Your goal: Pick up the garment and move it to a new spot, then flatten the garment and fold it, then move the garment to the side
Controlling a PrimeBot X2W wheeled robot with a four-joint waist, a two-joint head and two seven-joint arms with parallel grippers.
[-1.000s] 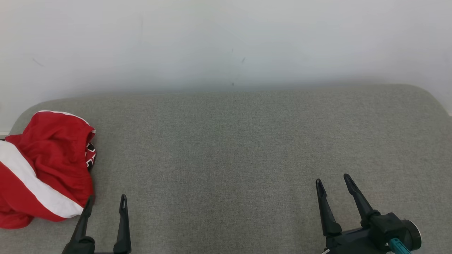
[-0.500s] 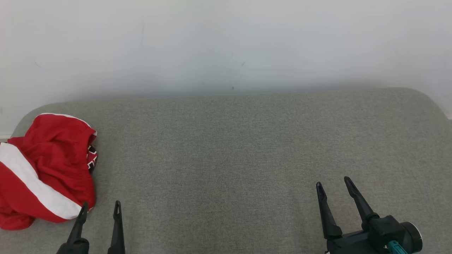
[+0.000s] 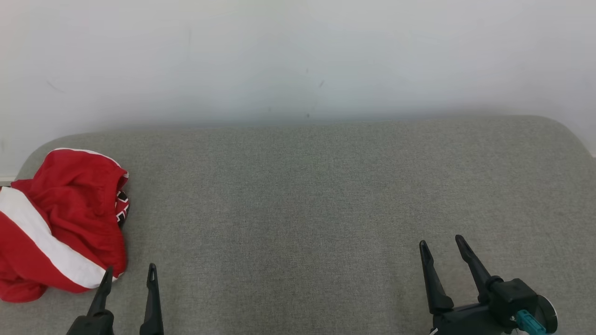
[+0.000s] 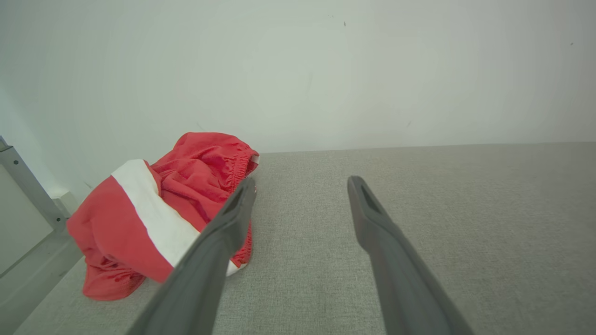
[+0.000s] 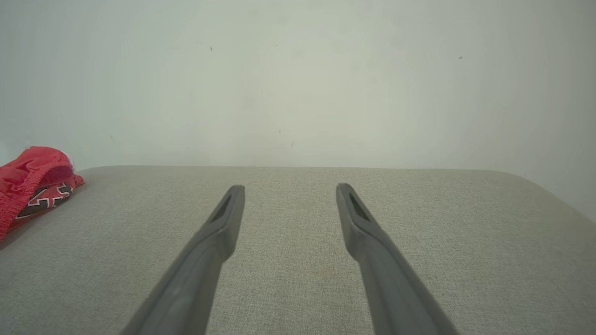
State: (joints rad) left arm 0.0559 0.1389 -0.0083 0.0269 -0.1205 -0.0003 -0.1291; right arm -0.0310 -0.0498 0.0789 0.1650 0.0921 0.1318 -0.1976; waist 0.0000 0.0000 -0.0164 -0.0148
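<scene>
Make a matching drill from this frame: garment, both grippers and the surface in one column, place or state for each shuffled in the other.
Column A
1. garment
2. left gripper
3. right gripper
4. padded surface

Column B
a. open, over bare grey fabric at the lower right of the head view
b. grey, woven, with rounded far corners
c. red with a white band, crumpled in a heap at the far left
d. open, close beside the heap's near edge

Pairs: 1-c, 2-d, 3-a, 4-b
</scene>
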